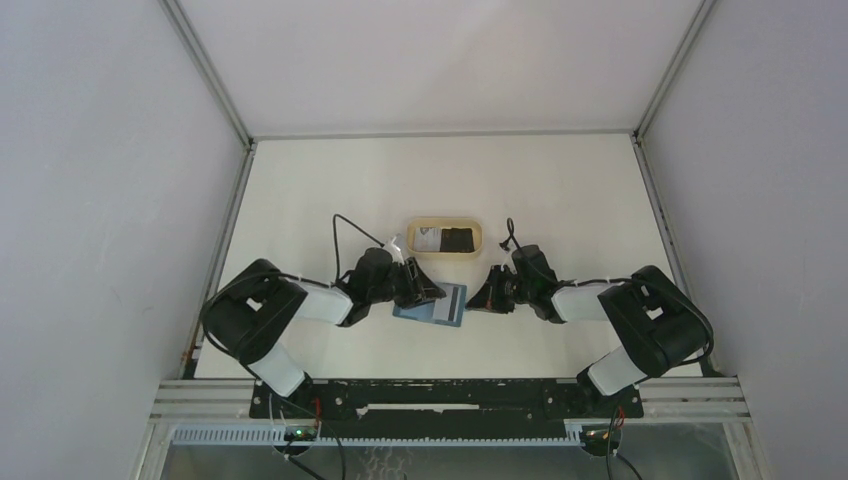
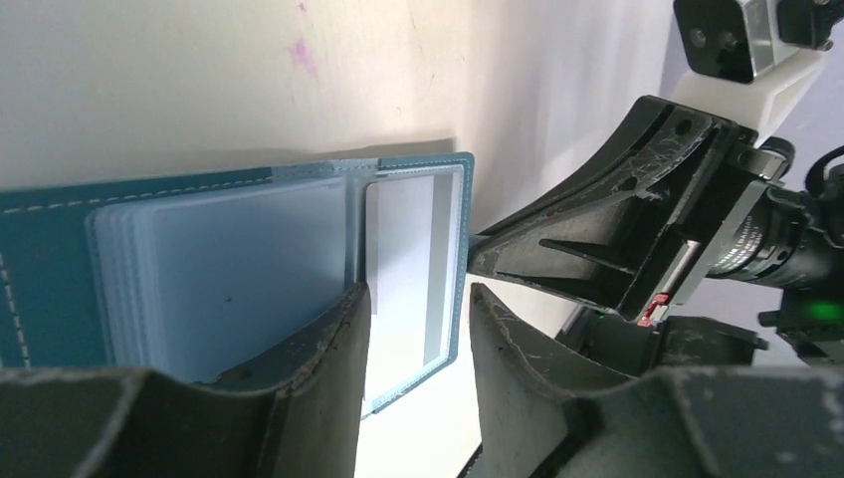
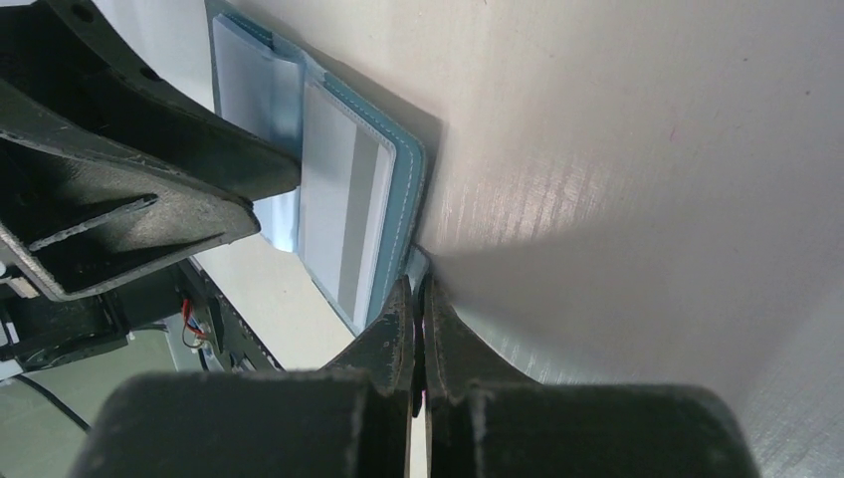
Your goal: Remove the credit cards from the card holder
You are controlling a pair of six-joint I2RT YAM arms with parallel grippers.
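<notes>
The card holder (image 1: 441, 312) is lying open and flat on the table (image 1: 560, 190), near the middle and a bit toward the near side, right between the two claws. It's teal outside, with a stack of clear sleeves and a windowed pocket on its right-hand flap.

The left gripper (image 2: 418, 299) comes in from the left with its jaws partway apart. One finger (image 2: 328, 358) sits on the clear sleeves and the other is still short of the wallet's right edge, so the windowed flap isn't in the gap. It doesn't look clamped on anything.

The right gripper (image 3: 418, 299) is squeezed closed at the wallet's right edge, and a small pale tab on that edge runs straight into the closed tips, so it looks pinched on that.

Just beyond the wallet on the far side is a tan oval tray (image 1: 409, 237) with two credit cards in it, a white card (image 1: 430, 238) on the left and a black card (image 1: 460, 240) on the right. Something white shows in the window pocket, but it's hard to say what.
</notes>
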